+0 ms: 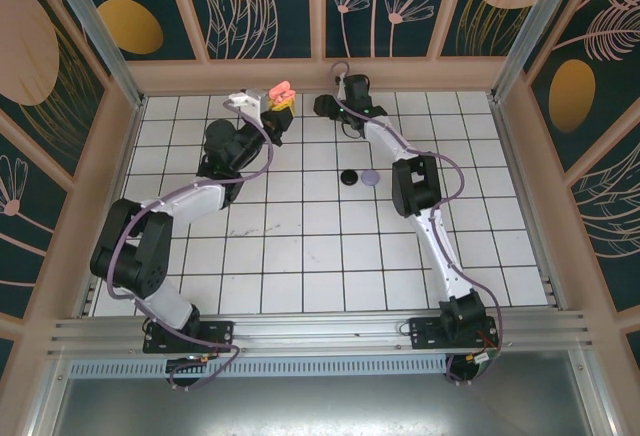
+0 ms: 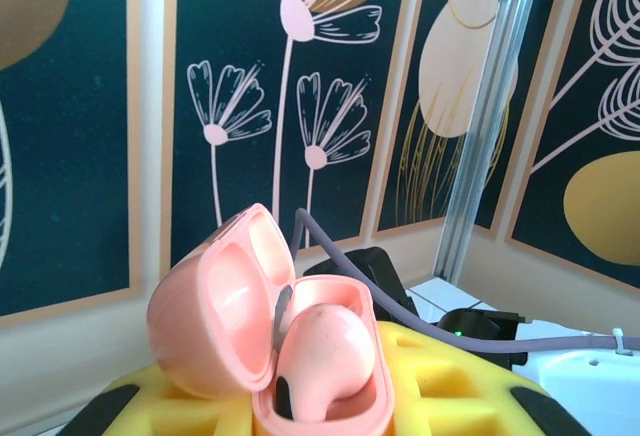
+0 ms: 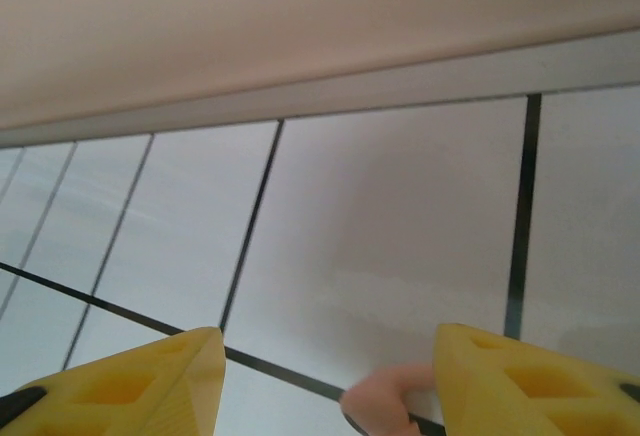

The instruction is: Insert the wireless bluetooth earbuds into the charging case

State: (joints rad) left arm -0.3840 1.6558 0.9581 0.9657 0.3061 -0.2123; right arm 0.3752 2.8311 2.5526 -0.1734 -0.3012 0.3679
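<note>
The white tiled table (image 1: 300,256) ran out to a wooden wall (image 1: 320,74) along the top of the overhead frame. Open tiles spread across the middle and bottom between the arms. Both grippers sat high in that frame, close to the wall. The left gripper (image 1: 281,108) clamped the open salmon charging case (image 2: 215,326). At centre a black disc (image 1: 349,177) lay just beside a lavender disc (image 1: 371,177). The right gripper (image 3: 330,356) had its fingers parted, and a loose salmon earbud (image 3: 385,398) lay by the right-hand finger at the frame's bottom edge. A seated earbud (image 2: 325,351) rested inside the case.
</note>
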